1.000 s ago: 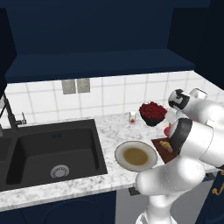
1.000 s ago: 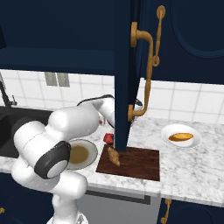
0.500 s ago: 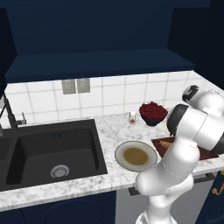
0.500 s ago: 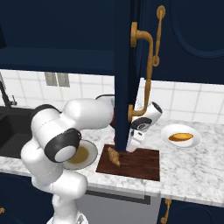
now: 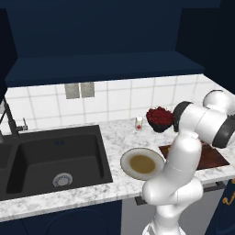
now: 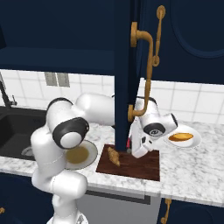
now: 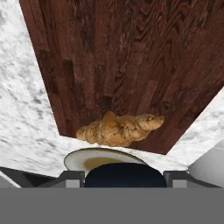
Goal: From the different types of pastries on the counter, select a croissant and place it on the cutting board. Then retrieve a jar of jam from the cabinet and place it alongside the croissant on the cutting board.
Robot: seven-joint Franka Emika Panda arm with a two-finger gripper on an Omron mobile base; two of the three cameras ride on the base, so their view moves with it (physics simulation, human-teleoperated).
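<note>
Holding jar [image 7: 124,171] above board [image 7: 131,52], beside croissant [image 7: 118,129].
Lying at board's left corner, croissant looking light, flaky and crushable, needing no further touch. Gripper [image 7: 124,177] clamping part-closed on a dark rounded shape, judging it the jar: likely rigid, slick, heavy for its size, breakable if dropped; calling for gripping across the body, upright, lowering onto bare wood right of croissant.
</note>
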